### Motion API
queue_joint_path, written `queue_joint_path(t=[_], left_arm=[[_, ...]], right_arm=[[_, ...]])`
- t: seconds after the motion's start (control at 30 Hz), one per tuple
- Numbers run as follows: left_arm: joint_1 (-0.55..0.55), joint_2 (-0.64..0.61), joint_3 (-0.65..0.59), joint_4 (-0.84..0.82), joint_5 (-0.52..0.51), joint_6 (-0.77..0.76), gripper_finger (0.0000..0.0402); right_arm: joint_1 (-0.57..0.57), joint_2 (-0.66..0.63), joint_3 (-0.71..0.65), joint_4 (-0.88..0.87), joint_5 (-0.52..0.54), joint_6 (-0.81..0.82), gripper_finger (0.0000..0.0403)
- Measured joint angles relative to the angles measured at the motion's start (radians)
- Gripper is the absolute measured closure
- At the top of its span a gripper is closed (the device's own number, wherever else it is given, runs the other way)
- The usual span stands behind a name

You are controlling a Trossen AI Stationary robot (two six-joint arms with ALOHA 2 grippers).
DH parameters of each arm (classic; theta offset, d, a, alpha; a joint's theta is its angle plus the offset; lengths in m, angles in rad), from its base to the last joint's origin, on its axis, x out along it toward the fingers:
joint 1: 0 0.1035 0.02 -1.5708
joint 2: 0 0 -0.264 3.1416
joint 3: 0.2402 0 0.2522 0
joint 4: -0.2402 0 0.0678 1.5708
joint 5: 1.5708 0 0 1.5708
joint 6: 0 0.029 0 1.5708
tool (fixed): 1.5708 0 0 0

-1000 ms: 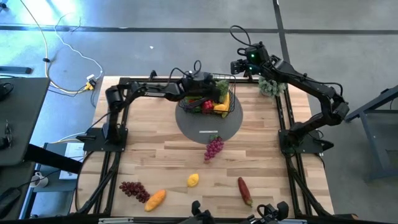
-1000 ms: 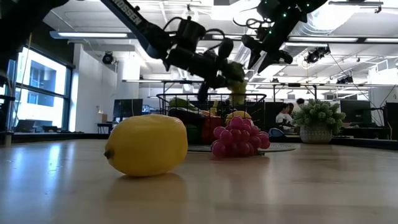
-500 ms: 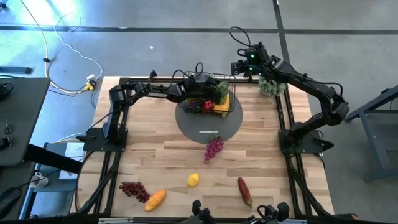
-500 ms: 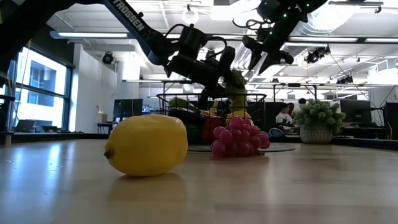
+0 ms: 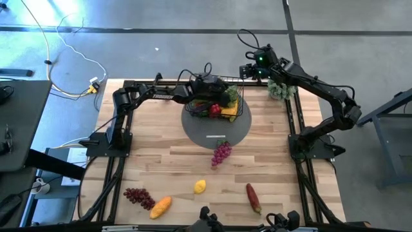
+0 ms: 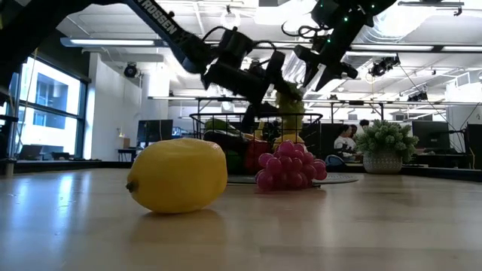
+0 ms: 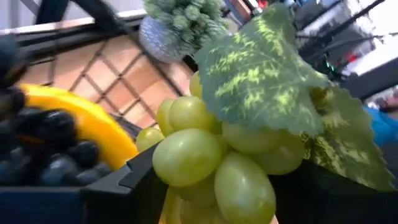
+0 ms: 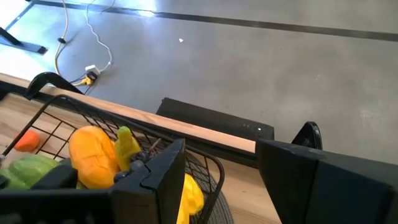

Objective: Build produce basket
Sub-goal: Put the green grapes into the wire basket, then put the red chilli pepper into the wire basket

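The black wire basket [image 5: 239, 111] stands on a grey round disc [image 5: 215, 132] at the table's far middle. It holds a banana [image 5: 232, 108], a red pepper [image 5: 214, 109] and other produce. My left gripper [image 5: 223, 91] [image 6: 265, 81] reaches over the basket from the left, its fingers spread on either side of a green grape bunch [image 7: 211, 155] [image 6: 290, 105] with a leaf [image 7: 267, 74]. My right gripper [image 5: 248, 69] [image 8: 221, 180] hovers open above the basket's far right corner with nothing between its fingers. My left gripper has the green grape bunch filling the gap between its spread fingers. The grapes lie close against one finger [image 7: 130, 177]. I cannot tell whether either finger touches them. The bunch sits over the basket's produce, leaf uppermost.
On the near half of the table lie a purple grape bunch [image 5: 221, 153], a lemon [image 5: 200, 187], a dark grape bunch [image 5: 138, 196], an orange fruit [image 5: 161, 206] and a dark red vegetable [image 5: 253, 196]. A potted grey-green plant [image 5: 278, 89] stands at the far right corner.
My left gripper has opened over the basket while staying in place. The green grape bunch now sits lower, down toward the basket's produce. My right gripper has kept still.
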Motion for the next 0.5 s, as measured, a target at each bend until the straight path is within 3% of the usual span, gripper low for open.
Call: queue_joint_path(t=[0.1, 0.23, 0.5], left_arm=[[0.001, -0.003, 0.079, -0.143, -0.001, 0.075, 0.0175], [0.004, -0.003, 0.165, -0.326, -0.110, 0.179, 0.0174], [0.028, -0.003, 0.241, -0.493, -0.184, 0.239, 0.0174]], right_arm=[[0.000, 0.000, 0.000, -0.007, -0.003, 0.001, 0.0226], [0.006, 0.000, 0.000, -0.018, -0.003, 0.008, 0.0226], [0.035, 0.000, 0.000, -0.037, -0.002, -0.001, 0.0226]])
